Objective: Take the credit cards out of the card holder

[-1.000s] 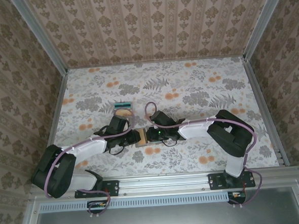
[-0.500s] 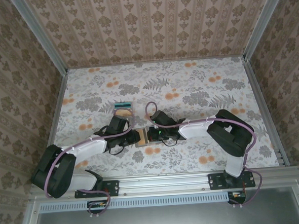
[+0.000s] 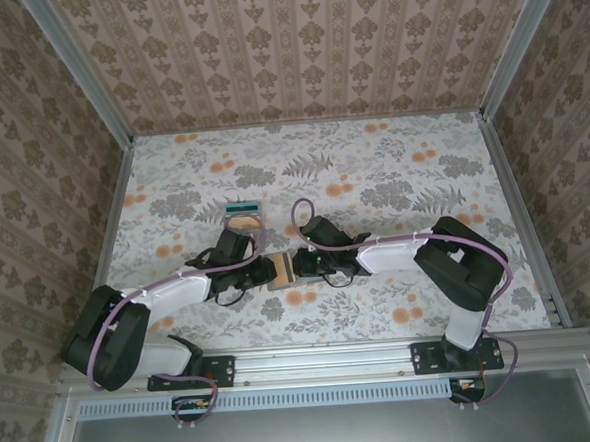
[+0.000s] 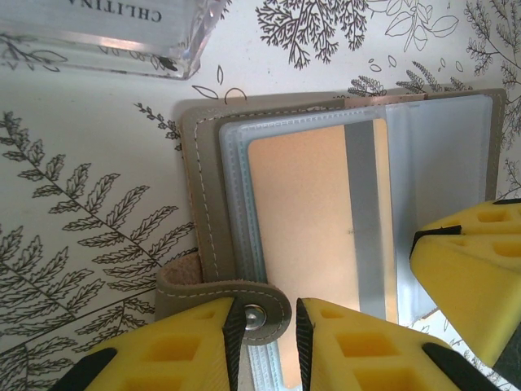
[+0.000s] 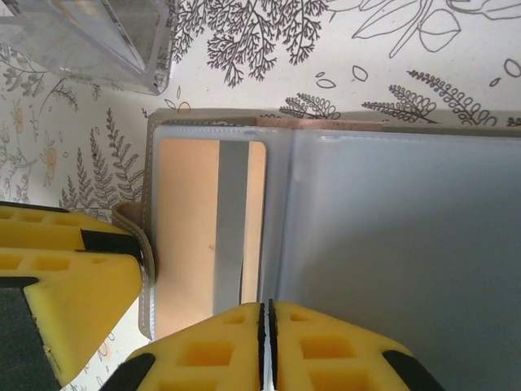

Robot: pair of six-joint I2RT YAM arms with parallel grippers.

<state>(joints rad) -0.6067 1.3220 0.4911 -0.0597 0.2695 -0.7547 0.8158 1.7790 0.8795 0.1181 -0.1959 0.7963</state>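
Both pincers meet low over the near middle of a floral-printed table (image 3: 392, 175) in the top view, shut in by walls (image 3: 295, 51) of patterned wallpaper. The left pincer (image 3: 266, 271) and right pincer (image 3: 296, 267) face each other with the card holder (image 3: 281, 270) lying open between them. From up here I cannot tell how wide either one stands. A small clear case (image 3: 244, 220) sits just beyond the left pincer.

In the left wrist view the table shows black fern drawings on white. The left pincer (image 4: 267, 326) is part open over the holder's snap strap (image 4: 259, 314), with a gap between its pads. The card holder (image 4: 203, 187) lies flat just beyond the fingers. An orange-tan credit card (image 4: 301, 228) with a grey stripe sits in its top sleeve.

In the right wrist view the right pincer (image 5: 264, 319) has its jaws pressed together with only a hairline between them. They sit at the sleeve edge beside the credit card (image 5: 187, 228). Whether the thin plastic is pinched, I cannot tell. The card holder (image 5: 391, 244) spreads pale grey to the right, and the clear case (image 5: 81, 32) stands at the upper left.
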